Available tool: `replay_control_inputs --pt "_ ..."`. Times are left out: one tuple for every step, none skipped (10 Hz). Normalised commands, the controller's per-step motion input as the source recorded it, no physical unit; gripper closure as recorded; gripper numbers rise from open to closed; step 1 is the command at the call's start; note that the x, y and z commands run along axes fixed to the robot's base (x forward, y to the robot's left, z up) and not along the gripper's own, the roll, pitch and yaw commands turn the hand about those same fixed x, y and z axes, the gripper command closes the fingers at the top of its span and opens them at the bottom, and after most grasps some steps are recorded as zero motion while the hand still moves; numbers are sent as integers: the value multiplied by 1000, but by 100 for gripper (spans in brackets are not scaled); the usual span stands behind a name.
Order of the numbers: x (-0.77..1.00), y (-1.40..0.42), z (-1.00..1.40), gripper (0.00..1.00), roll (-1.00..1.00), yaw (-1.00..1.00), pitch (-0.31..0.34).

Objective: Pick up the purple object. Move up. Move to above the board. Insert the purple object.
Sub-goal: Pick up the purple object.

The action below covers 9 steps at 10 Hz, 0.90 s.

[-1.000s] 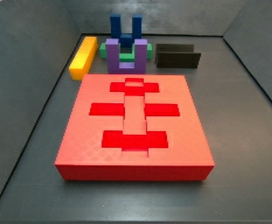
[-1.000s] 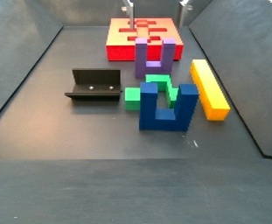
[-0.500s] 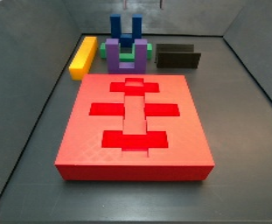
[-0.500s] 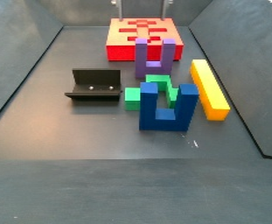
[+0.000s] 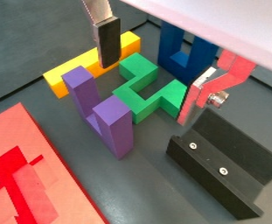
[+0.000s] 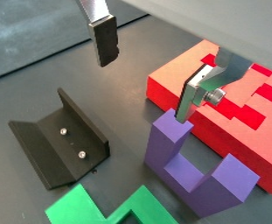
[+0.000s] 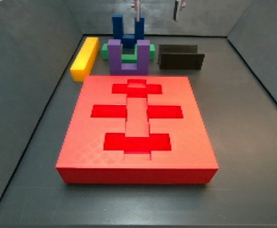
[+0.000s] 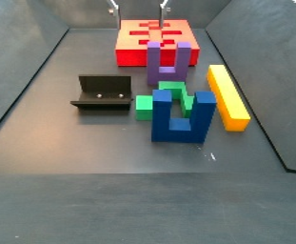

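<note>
The purple object (image 7: 130,57) stands prongs-up on the floor just past the far end of the board (image 7: 137,125), the big red slab. It also shows in a side view (image 8: 163,63) and in both wrist views (image 5: 103,114) (image 6: 197,168). The gripper (image 7: 158,9) is open and empty, high above the pieces, with only its fingertips showing at the top of both side views (image 8: 137,8). In both wrist views its two fingers stand wide apart (image 5: 149,92) (image 6: 142,87), well above the purple object. The board also shows in the other views (image 8: 158,40) (image 5: 27,175) (image 6: 237,87).
A green block (image 7: 130,62) (image 8: 167,97) sits near the purple object, with a blue U-shaped block (image 7: 126,27) (image 8: 184,116) beyond it. A yellow bar (image 7: 85,57) (image 8: 227,95) lies on one side and the fixture (image 7: 181,58) (image 8: 102,93) stands on the other. Grey walls ring the floor.
The gripper's fingertips have shifted sideways along the top of the side views and now show a little more. No piece has moved.
</note>
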Motion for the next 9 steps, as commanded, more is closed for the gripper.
replay_control_inputs --pt "6 0 -140 0 77 277 0" --pt "0 0 -131 0 84 203 0" --pt "0 -300 -277 0 271 103 0" --pt "0 -457 -254 0 406 0 0" --pt "-9 -309 -171 0 324 -126 0" --pt "-23 -169 -129 0 270 -143 11" --pt "-66 -49 -120 0 277 -129 21" --pt "-63 0 -123 0 246 -129 27" --pt "-169 17 -180 0 119 -89 0"
